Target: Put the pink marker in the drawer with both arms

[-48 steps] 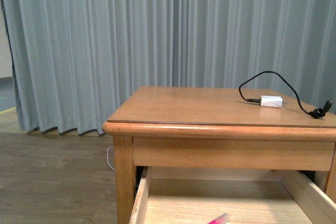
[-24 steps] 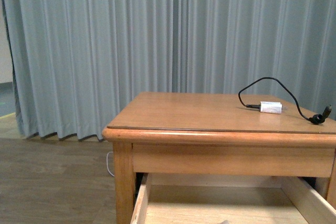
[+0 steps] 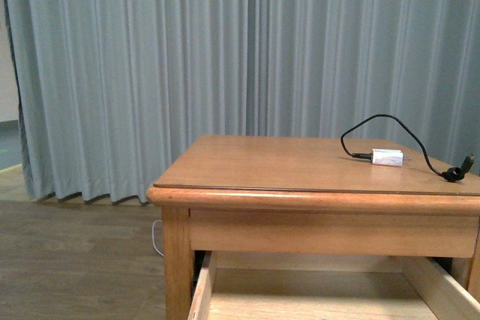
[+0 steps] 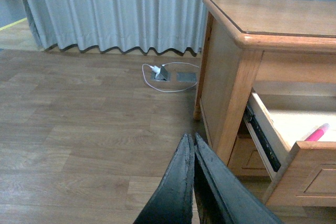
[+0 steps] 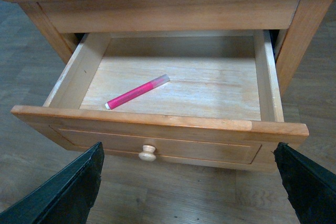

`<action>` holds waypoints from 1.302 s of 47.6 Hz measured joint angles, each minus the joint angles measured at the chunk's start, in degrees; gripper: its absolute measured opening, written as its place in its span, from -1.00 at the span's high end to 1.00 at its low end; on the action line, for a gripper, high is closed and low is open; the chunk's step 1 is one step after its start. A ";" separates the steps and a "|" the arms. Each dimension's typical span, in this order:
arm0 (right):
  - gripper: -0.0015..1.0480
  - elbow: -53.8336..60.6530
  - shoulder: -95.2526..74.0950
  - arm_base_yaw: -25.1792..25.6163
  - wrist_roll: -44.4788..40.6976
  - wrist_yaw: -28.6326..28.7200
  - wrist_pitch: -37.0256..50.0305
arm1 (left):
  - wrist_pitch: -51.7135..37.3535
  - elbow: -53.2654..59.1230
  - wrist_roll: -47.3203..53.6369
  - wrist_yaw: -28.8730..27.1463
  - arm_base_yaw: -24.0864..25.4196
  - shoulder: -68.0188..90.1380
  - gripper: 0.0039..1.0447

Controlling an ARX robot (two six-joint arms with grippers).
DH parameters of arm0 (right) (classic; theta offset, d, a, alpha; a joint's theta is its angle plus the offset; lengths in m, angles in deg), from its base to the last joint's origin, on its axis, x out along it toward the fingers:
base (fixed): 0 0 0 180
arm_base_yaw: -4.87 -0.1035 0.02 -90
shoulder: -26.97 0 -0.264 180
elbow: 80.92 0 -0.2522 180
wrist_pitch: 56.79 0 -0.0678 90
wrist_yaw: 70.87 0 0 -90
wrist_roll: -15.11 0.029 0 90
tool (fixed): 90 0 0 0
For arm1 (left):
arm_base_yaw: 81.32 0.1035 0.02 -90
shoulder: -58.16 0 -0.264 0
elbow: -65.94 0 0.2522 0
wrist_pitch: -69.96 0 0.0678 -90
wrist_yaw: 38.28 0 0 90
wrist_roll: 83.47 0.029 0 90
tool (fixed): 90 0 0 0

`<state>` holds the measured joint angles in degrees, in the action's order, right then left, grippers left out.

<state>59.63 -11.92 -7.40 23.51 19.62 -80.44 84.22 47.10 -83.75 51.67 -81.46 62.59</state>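
Recording the drawer standing pulled out beneath the desk top, with the round knob on its front panel. Finding the pink marker lying flat and aslant on the drawer's pale floor, clear of all four walls and gripped by nothing. Noting the right jaws standing wide apart and empty, with black fingers hanging in front of the drawer, one off each end of its front, touching nothing. Noting the left jaws pressing together on nothing, with fingers hovering above the wooden floor beside the desk leg, well apart from the drawer. Logging a white charger plug with its black cable resting on the desk top.
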 joint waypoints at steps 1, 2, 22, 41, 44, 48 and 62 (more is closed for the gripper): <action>-0.84 0.00 0.00 0.00 0.02 0.02 0.00 | 0.00 0.17 0.00 0.00 0.00 -0.17 0.93; -0.84 0.00 0.00 0.00 0.02 0.04 0.00 | 0.00 0.46 0.00 0.04 0.00 -0.35 0.93; -0.84 0.04 0.00 0.00 0.02 0.00 0.00 | -0.26 3.72 0.02 0.02 0.00 -3.82 0.93; -0.84 2.36 0.39 -1.75 0.74 -9.09 6.29 | -0.26 3.72 0.02 0.04 0.00 -4.22 0.45; -0.84 2.45 -0.20 -2.51 1.18 -14.36 7.26 | -0.26 3.72 0.02 0.04 0.00 -4.22 0.18; -0.84 0.74 -4.37 -2.43 0.85 -11.26 1.90 | -0.26 3.72 0.02 0.04 0.00 -4.22 -0.20; -0.84 -2.43 -28.87 3.50 -3.06 -2.01 5.29 | -0.26 3.72 0.04 0.04 0.00 -4.24 -0.89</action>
<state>57.20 -40.80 -3.90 20.45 17.61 -75.15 83.95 50.81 -83.70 51.71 -81.46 58.35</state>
